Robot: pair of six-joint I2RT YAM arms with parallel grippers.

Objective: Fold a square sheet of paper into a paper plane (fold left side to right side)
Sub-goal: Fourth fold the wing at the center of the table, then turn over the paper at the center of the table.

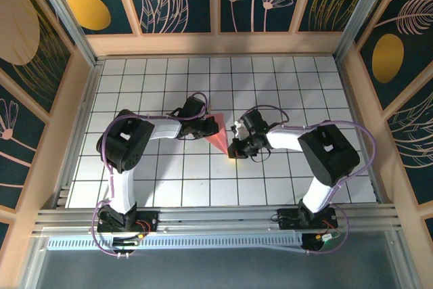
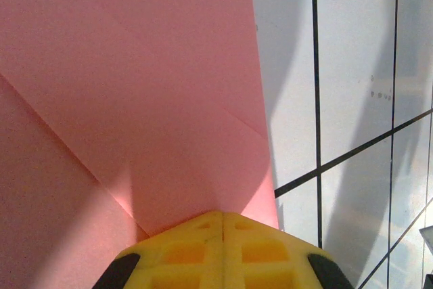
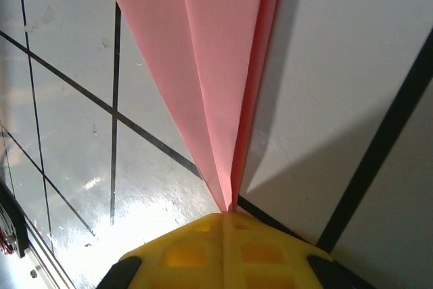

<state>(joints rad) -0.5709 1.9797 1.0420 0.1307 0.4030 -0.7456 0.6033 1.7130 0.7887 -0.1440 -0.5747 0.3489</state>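
Top external view: the salmon-pink paper plane (image 1: 218,137) lay at mid-surface (image 1: 325,79), its point toward the near side. The left end effector (image 1: 210,126) rested closed on the wide far end, while the right end effector (image 1: 232,153) rested closed at the near tip.

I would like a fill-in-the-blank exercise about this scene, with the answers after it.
The thin folded paper sheet on the white gridded table is ___ in colour. The left claw and the right claw are both ___. The paper's pointed tip meets the ___ claw. Missing words: pink; shut; right.
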